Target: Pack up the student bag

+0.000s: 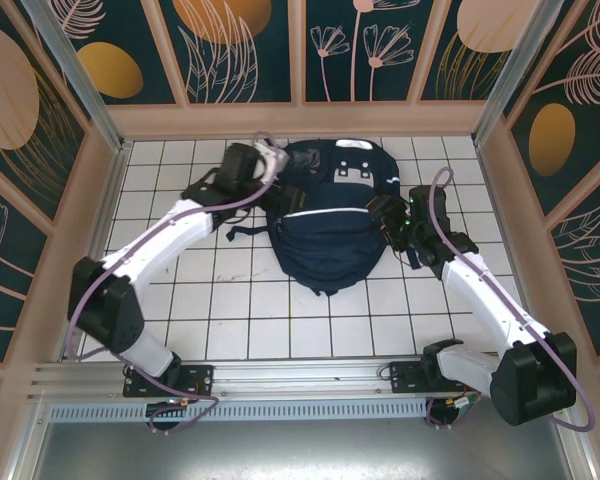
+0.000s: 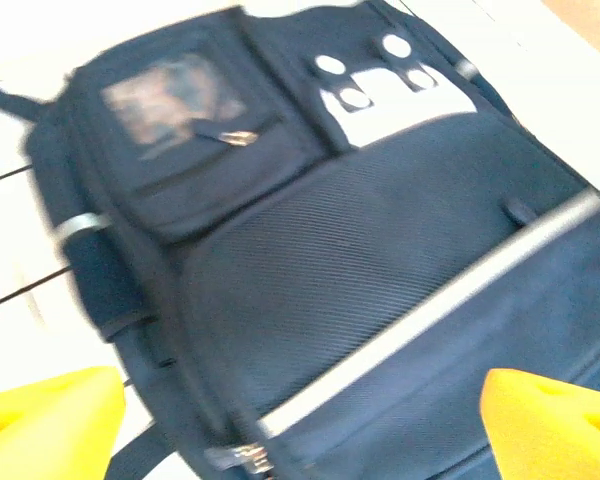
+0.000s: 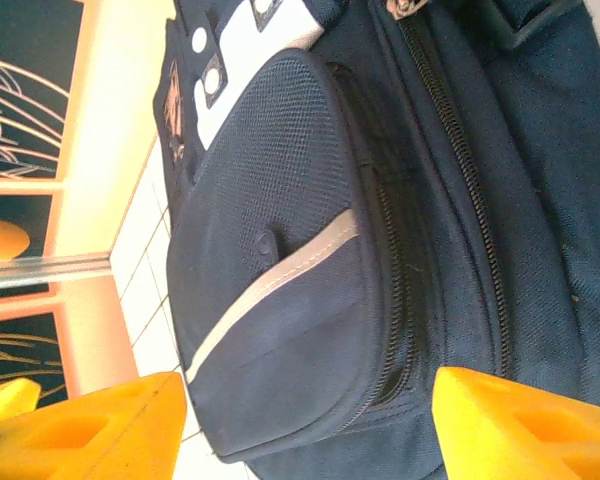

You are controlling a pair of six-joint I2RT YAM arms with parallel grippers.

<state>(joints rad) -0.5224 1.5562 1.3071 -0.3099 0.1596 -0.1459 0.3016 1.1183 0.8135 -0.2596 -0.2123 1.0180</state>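
right gripper point(image 3: 308, 388): we see its yellow fingers spread wide, holding nothing, at the right flank of the student bag point(image 1: 325, 235), facing its side zips. left gripper point(image 2: 300, 392): likewise wide and empty, over the bag's upper left. the bag lies front up on the white tiled table point(image 1: 230, 300), centre to far, top toward the back wall point(image 1: 300, 118).
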